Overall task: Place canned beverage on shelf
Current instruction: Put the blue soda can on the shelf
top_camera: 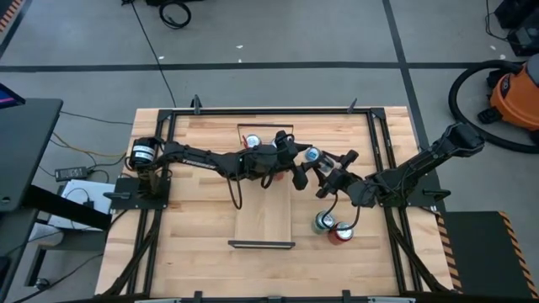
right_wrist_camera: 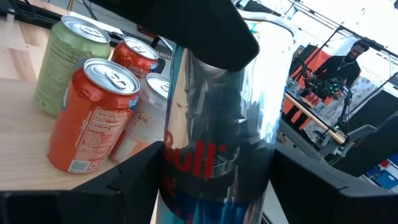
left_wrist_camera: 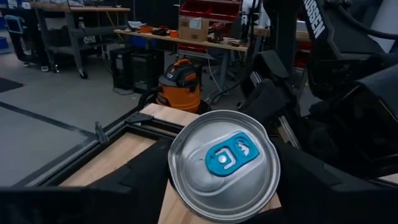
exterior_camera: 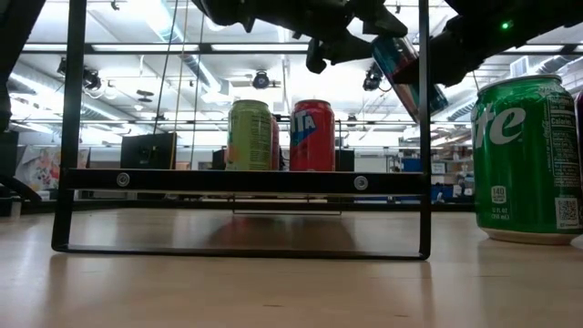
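A slim blue-and-silver can with a blue tab [top_camera: 312, 155] is held in the air between my two grippers, above the table just right of the shelf [top_camera: 263, 215]. My left gripper [top_camera: 301, 162] comes from the table's left and is at the can's top end. My right gripper [top_camera: 328, 171] comes from the right and is opening on the can's body. In the low view the can [exterior_camera: 404, 77] is tilted, high above the shelf plank [exterior_camera: 241, 180]. Several cans [top_camera: 265, 141] stand on the shelf's far end. My left gripper has its two fingers on either side of the can's top end, just below the rim [left_wrist_camera: 177, 186]. It comes level from the table's left, and the lid [left_wrist_camera: 225, 158] faces its wrist camera. The can is clear of the table and shelf. My right gripper is letting go of the can's body [right_wrist_camera: 214, 155] between its two fingers [right_wrist_camera: 134, 177], which lie across the can. It comes from the table's right side. The can is lifted clear and tilted. Its top end [right_wrist_camera: 211, 37] is covered by the other gripper.
A green can [exterior_camera: 528, 155] and a red can [top_camera: 340, 234] stand on the table right of the shelf, below my right arm. On the shelf's far end stand a green can [right_wrist_camera: 62, 62], an orange one [right_wrist_camera: 93, 115] and others. The shelf's near half is bare wood.
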Robot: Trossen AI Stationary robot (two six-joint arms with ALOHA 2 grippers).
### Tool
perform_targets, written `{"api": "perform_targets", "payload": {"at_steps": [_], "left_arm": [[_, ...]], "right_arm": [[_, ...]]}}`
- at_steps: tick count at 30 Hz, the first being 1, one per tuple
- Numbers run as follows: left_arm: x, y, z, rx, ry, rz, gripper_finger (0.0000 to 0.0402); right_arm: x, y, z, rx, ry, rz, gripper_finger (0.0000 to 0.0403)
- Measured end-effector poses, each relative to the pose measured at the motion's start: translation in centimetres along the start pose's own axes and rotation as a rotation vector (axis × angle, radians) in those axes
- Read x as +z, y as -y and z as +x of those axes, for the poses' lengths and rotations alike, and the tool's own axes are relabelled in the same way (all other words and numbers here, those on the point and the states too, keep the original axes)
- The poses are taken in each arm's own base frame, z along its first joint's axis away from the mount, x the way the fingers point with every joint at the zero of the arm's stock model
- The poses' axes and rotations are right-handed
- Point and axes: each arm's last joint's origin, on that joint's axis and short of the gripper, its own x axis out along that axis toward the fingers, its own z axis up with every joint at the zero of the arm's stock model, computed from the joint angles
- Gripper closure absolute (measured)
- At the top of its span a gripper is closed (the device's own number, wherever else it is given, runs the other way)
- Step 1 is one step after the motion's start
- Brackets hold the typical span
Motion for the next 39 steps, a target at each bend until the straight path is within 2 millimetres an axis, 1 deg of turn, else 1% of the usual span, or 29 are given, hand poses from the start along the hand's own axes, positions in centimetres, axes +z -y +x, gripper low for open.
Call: {"api": "perform_targets", "payload": {"at_steps": [4,6,10,13,18,22,24,27,31,36,39], "left_arm": [[-0.2,0.0,0.0,-0.007,-0.017,0.006,0.0158],[-0.3,0.0,0.0,-0.008,-0.025,0.018,0.0152],[-0.3,0.1,0.0,-0.015,-0.026,0.043,0.0148],[-0.5,0.0,0.0,-0.036,-0.053,0.095,0.0147],[0.1,-0.4,-0.8,-0.064,-0.118,0.123,0.0145],[1.9,-1.1,-1.9,-0.085,-0.142,0.126,0.0145],[2.2,-1.2,-2.4,-0.106,-0.176,0.147,0.0144],[2.3,-1.1,-3.3,-0.151,-0.240,0.180,0.0144],[3.3,-1.1,-4.7,-0.204,-0.285,0.187,0.0144],[3.0,-0.9,-6.1,-0.226,-0.399,0.212,0.0144],[3.1,-0.6,-7.0,-0.261,-0.451,0.223,0.0144]], "right_arm": [[0.1,-0.1,-0.1,0.022,0.010,0.001,0.0093],[0.3,-0.2,-0.6,0.054,0.025,0.001,0.0077],[1.4,0.0,-1.6,0.109,0.067,0.041,0.0053],[1.3,0.1,-2.2,0.163,0.072,0.048,0.0043],[0.6,0.4,-2.6,0.339,0.029,0.129,0.0040],[0.0,0.9,-3.0,0.482,-0.021,0.176,0.0041],[0.0,1.2,-3.2,0.524,-0.030,0.203,0.0042],[-0.1,1.8,-3.5,0.540,-0.036,0.224,0.0043],[-0.1,2.7,-3.9,0.546,-0.035,0.249,0.0043],[-0.1,3.7,-4.3,0.546,-0.027,0.265,0.0043],[-0.1,3.9,-4.3,0.587,-0.025,0.269,0.0044]]}}
